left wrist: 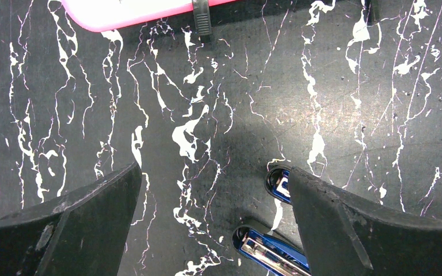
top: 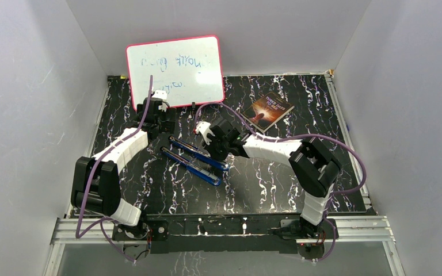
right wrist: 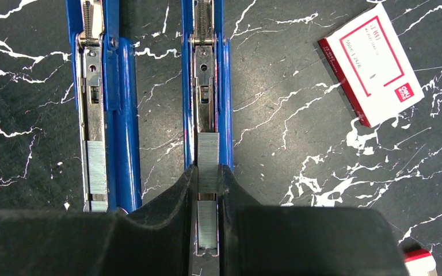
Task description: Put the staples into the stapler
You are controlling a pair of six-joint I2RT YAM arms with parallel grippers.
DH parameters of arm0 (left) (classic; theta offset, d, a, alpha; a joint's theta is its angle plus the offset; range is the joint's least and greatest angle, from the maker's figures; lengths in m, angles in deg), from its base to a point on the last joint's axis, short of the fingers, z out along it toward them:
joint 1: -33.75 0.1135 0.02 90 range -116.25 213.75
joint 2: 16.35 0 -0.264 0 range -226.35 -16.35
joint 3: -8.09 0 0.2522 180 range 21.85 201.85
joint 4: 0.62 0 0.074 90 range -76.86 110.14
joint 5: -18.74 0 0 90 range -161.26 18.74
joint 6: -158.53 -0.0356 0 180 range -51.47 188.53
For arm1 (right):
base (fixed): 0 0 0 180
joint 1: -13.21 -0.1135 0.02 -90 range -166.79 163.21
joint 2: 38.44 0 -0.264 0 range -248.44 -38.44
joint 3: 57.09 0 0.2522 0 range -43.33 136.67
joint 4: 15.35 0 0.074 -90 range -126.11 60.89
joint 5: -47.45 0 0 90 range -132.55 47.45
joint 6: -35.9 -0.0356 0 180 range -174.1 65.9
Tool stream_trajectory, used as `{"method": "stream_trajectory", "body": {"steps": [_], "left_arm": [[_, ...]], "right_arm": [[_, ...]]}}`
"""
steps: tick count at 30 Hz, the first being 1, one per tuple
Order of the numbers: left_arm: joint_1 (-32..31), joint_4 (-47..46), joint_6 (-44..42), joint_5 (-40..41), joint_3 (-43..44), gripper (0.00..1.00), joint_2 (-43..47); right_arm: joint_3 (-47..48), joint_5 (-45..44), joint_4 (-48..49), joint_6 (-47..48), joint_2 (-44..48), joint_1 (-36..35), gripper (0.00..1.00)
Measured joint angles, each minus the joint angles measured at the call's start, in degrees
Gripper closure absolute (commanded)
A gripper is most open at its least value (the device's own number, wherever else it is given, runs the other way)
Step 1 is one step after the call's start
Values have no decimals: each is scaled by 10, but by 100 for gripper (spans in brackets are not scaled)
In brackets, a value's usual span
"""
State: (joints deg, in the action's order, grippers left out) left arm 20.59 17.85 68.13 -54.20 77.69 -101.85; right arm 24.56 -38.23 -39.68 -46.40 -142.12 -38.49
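Note:
Two open blue stapler bodies (top: 198,154) (top: 191,168) lie side by side mid-table. In the right wrist view the left stapler (right wrist: 121,115) has silvery staples (right wrist: 96,167) in its channel. My right gripper (right wrist: 208,172) is shut on a strip of staples (right wrist: 208,152) directly over the right stapler (right wrist: 225,86). Another strip (right wrist: 207,224) lies in that channel below the fingers. My left gripper (left wrist: 214,169) hangs open over bare table at the staplers' far ends (left wrist: 265,247), with its right finger (left wrist: 345,230) covering part of one end (left wrist: 277,183).
A white staple box with a red label (right wrist: 371,63) lies right of the staplers, and another box corner (right wrist: 419,261) shows at the bottom right. A pink-framed whiteboard (top: 175,72) leans at the back left. A book (top: 270,110) lies at the back right.

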Motion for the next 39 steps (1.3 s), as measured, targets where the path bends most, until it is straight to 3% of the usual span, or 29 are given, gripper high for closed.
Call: {"method": "stream_trajectory", "body": {"steps": [26, 31, 35, 39], "left_arm": [[0, 0, 0, 0, 0, 2, 0], [0, 0, 0, 0, 0, 2, 0], [0, 0, 0, 0, 0, 2, 0], [0, 0, 0, 0, 0, 2, 0]], "right_arm": [[79, 23, -102, 9, -41, 8, 100], [101, 25, -126, 9, -53, 9, 94], [106, 27, -130, 9, -56, 10, 79], [105, 27, -129, 7, -56, 10, 72]]}}
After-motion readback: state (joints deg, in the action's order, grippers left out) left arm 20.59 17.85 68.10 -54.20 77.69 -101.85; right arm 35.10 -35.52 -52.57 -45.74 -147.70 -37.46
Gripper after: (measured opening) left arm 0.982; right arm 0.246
